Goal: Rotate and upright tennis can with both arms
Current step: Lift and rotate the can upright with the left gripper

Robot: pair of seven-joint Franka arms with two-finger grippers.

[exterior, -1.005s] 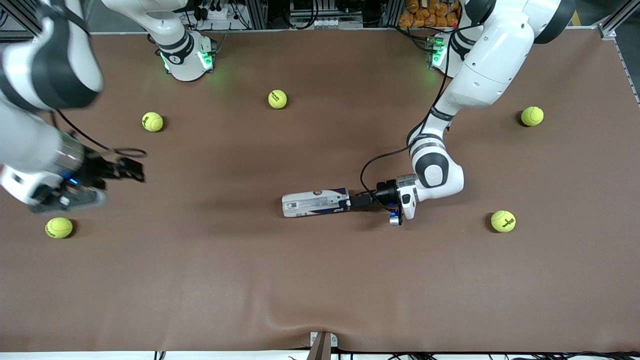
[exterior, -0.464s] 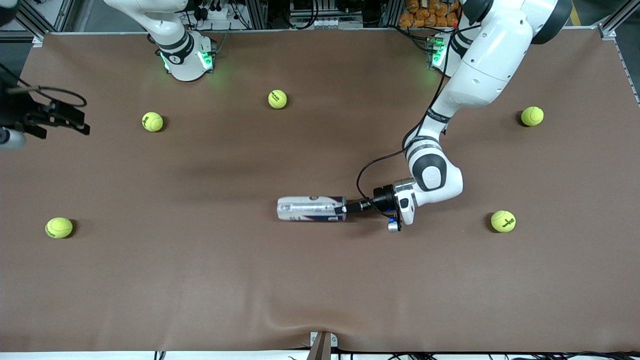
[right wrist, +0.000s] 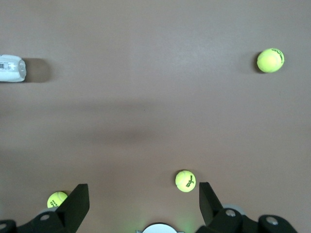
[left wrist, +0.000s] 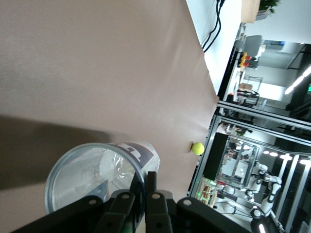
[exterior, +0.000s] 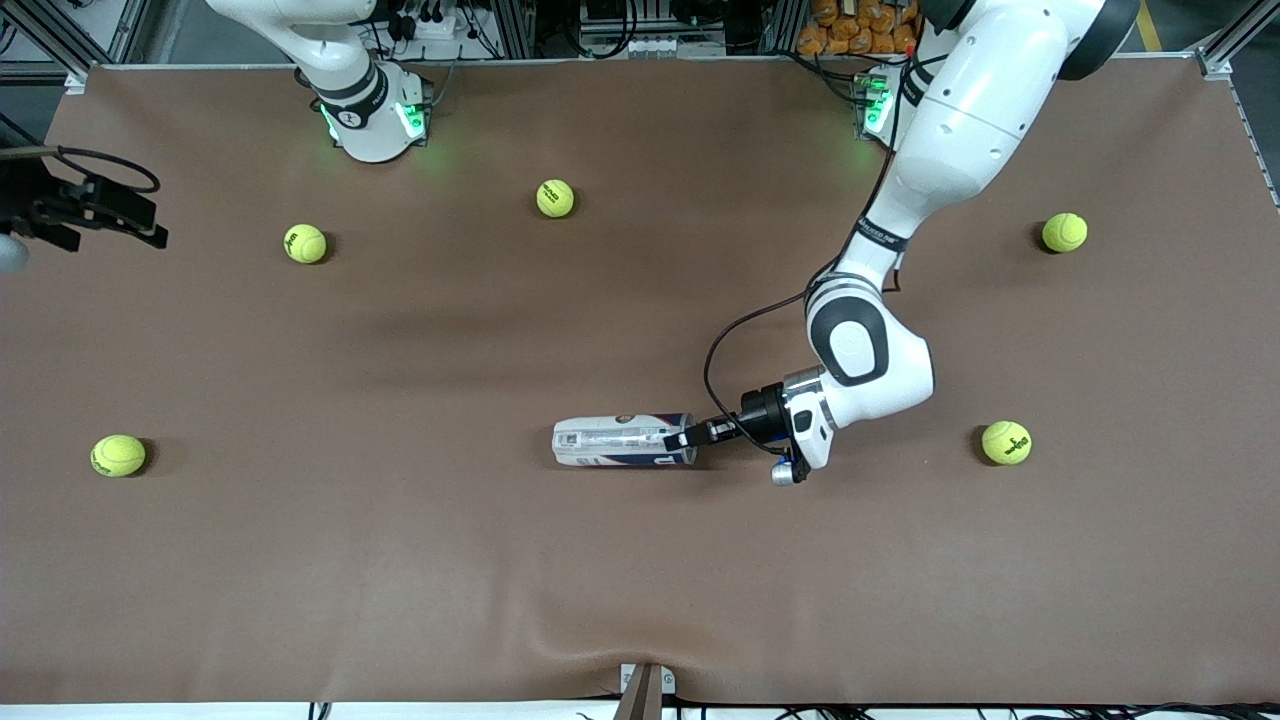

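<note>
The tennis can (exterior: pixel 622 441) is tilted, with its mouth end lifted off the cloth, near the middle of the brown desk (exterior: pixel 640 580), its length running along the desk from one arm's end toward the other. Its open mouth, ringed by a silvery rim (left wrist: pixel 92 155), faces the left arm's end. The left gripper (exterior: pixel 688 437) is at that mouth. In the left wrist view its fingers (left wrist: pixel 151 187) are pinched nearly together on the rim, one inside the can and one outside, so the wall of the can is clamped between them. The closed end of the can points toward the right arm's end with nothing touching it.

The right gripper (exterior: pixel 120 218) is up in the air over the desk's edge at the right arm's end, well apart from the can. Its fingers (right wrist: pixel 77 204) are spread wide with nothing between them.

Five tennis balls sit scattered around the can, all well clear of it. One ball (exterior: pixel 555 197) lies farther from the front camera, between the two arm bases. Another ball (exterior: pixel 305 243) is toward the right arm's end, and a third ball (exterior: pixel 118 455) lies close to that end's edge. Toward the left arm's end are a ball (exterior: pixel 1006 442) level with the can and a ball (exterior: pixel 1064 232) farther from the front camera.

The broad strip of desk between the can and the edge nearest the front camera is bare cloth with a slight ripple (exterior: pixel 560 630) near the middle of that edge.
</note>
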